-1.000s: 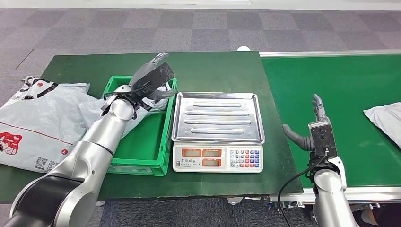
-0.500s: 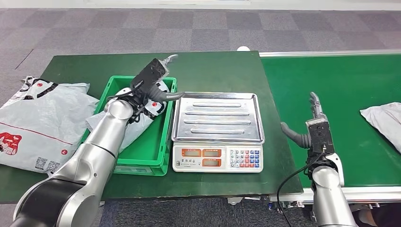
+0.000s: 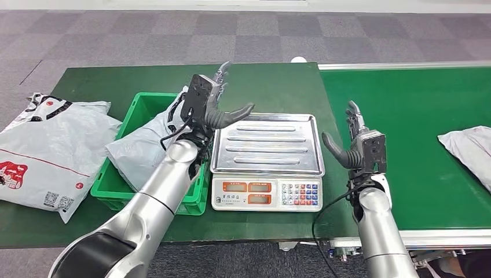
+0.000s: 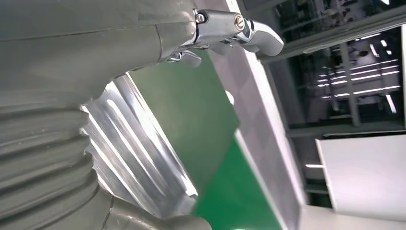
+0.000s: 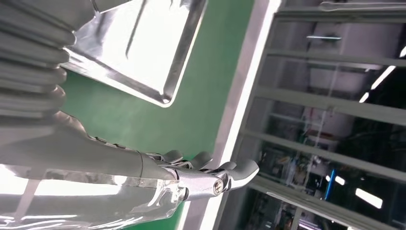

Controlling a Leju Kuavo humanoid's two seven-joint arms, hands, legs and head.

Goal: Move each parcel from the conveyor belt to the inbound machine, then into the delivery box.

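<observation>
A glossy ribbed steel scale pan (image 3: 266, 142), a smooth green plastic crate (image 3: 194, 191), crinkled grey plastic-film parcels (image 3: 136, 147), matt green table cloth (image 3: 260, 81) and brushed-silver metal arms (image 3: 150, 202).

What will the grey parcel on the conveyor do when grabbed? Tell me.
The grey parcel looks like a soft plastic mailer with wrinkles, so it will probably flop and sag rather than hold shape. Its glossy film may slip between fingers. It lies flat on the conveyor belt, so rolling seems unlikely.
</observation>
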